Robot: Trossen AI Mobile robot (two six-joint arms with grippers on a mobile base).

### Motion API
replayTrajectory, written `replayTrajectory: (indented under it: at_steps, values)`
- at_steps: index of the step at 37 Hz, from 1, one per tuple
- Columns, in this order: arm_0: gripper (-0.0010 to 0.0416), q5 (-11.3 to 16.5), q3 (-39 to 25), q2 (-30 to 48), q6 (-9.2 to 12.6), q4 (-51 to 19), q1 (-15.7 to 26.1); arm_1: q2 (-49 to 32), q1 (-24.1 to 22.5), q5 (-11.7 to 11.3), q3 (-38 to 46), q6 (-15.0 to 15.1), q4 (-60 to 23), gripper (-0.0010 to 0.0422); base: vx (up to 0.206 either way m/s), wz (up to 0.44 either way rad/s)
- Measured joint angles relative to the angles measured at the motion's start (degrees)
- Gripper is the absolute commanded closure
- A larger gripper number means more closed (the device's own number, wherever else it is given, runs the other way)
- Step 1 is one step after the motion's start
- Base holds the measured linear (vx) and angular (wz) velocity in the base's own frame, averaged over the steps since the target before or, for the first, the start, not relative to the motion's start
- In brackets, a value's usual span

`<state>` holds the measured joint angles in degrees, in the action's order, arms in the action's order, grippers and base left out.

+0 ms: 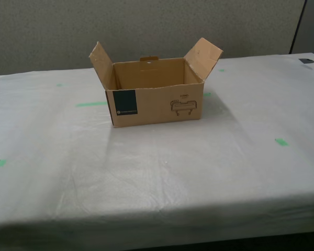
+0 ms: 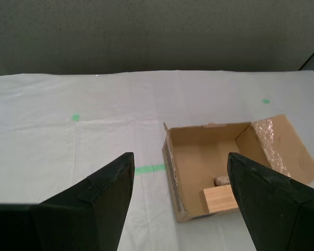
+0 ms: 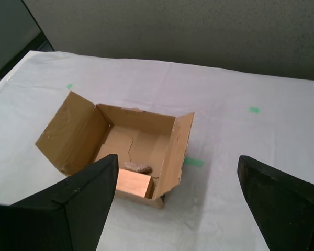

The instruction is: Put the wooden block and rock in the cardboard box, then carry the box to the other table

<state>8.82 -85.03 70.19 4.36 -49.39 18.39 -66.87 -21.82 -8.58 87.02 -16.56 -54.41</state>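
The cardboard box (image 1: pixel 157 104) stands open on the other table (image 1: pixel 199 172), a wrinkled white sheet with green tape marks, side flaps splayed outward. Inside it, near one wall, lie the wooden block (image 3: pixel 132 183) (image 2: pixel 220 198) and the rock (image 3: pixel 137 167) (image 2: pixel 222 180), touching each other. My first gripper (image 3: pixel 178 157) hangs open well above the table, looking down at the box (image 3: pixel 68 133). My second gripper (image 2: pixel 180 155) is also open and holds nothing, above the box (image 2: pixel 172 167) from the other side. Neither arm shows in the exterior view.
A grey partition wall runs behind the table. Green tape marks (image 1: pixel 91 104) (image 1: pixel 281 141) dot the sheet around the box. The table's front edge (image 1: pixel 157 230) runs along the exterior view's bottom. A small dark object (image 1: pixel 306 60) sits at the exterior view's far right.
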Motion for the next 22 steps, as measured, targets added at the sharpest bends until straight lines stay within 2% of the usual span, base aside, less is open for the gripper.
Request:
replayTrajectory:
  at_steps: [5, 9, 13, 22]
  values:
    - [0.0101, -0.02, 4.52, -4.46, 0.17, -0.09, -0.11, 2.12, -0.04, 0.00, -0.76, -0.04, -1.95, 0.0174, 0.000, 0.000]
    - [0.0106, -0.02, 6.78, -7.26, 0.39, -0.33, -0.02, 5.03, -0.09, 0.00, -3.10, -1.51, -2.05, 0.0174, 0.000, 0.000]
    - [0.0103, -0.02, 7.87, -9.35, 0.48, -1.31, -0.04, 8.52, -0.28, 0.00, -6.64, -3.21, -2.03, 0.0174, 0.000, 0.000]
    - [0.0090, -0.02, 8.07, -11.21, 0.68, -5.64, 0.00, 15.56, -0.42, 0.22, -15.47, -3.91, -2.27, 0.0174, 0.000, 0.000]
